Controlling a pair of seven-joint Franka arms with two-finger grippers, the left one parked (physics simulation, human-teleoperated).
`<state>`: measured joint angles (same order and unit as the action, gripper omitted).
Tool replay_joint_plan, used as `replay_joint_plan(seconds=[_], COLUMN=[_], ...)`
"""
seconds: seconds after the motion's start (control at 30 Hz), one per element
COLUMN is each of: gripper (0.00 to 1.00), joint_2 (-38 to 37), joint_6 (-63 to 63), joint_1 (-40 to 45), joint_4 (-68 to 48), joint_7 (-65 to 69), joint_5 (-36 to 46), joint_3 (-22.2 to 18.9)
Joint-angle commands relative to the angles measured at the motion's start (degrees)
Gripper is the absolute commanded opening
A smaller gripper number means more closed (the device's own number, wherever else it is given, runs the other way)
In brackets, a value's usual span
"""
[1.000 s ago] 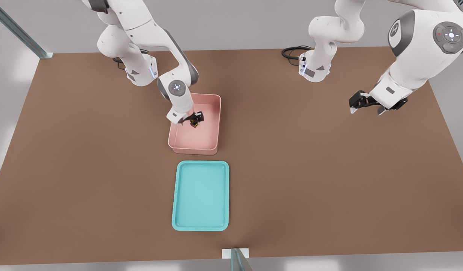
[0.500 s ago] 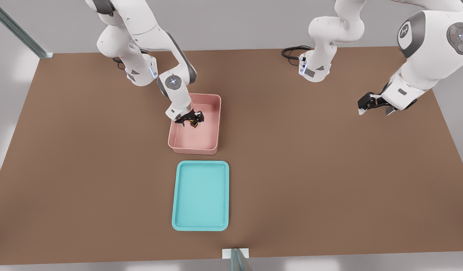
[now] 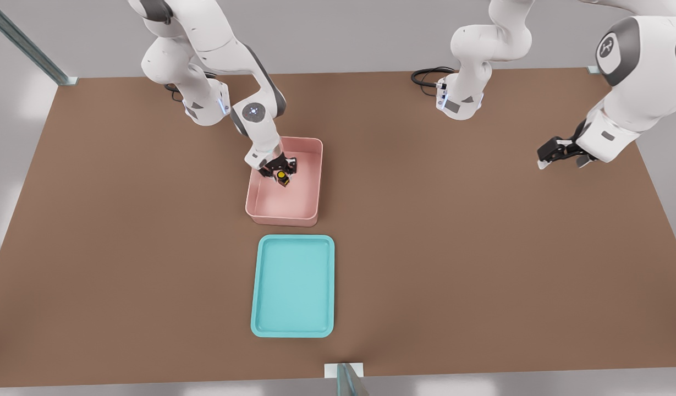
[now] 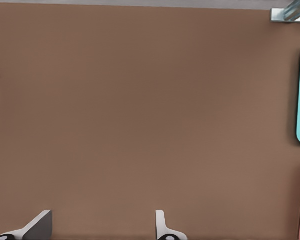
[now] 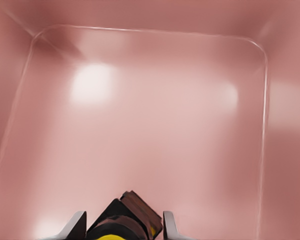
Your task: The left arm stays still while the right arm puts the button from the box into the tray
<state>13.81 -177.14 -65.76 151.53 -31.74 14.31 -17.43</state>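
The pale pink box (image 3: pixel 315 181) stands at mid-table, with the teal tray (image 3: pixel 293 286) just in front of it, nearer the camera. Reaching down from the front view's left, my gripper (image 3: pixel 279 170) hangs inside the box's far half. It is shut on the button (image 3: pixel 282 177), whose yellow cap faces up. In the right wrist view the button (image 5: pixel 124 219) sits squeezed between the two fingertips (image 5: pixel 76 225), over the pink box floor (image 5: pixel 150 125). I cannot tell whether the button touches the floor.
Brown tabletop (image 3: pixel 123 247) spreads on all sides of the box and tray. The arm bases stand at the table's far edge, with a black cable (image 3: pixel 426 74) beside one. A metal post (image 3: pixel 346 379) rises at the near edge.
My wrist has swung more upright over the box and the gripper with the button has shifted slightly toward the far wall. The other arm's gripper drifted toward the front view's right.
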Motion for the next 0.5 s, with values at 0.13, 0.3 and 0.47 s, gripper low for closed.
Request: replay_joint_plan(seconds=[0.13, 0.3, 0.47], gripper=[0.48, 0.48, 0.48], joint_2=[-0.1, -0.3, 6.1], joint_6=[-1.0, 14.4, 27.7], joint_1=[0.7, 3.1, 11.6], joint_4=[-0.9, -14.5, -36.3], joint_7=[-0.3, -0.6, 2.0], joint_5=[0.0, 0.5, 0.5], joint_3=[0.0, -0.7, -1.5])
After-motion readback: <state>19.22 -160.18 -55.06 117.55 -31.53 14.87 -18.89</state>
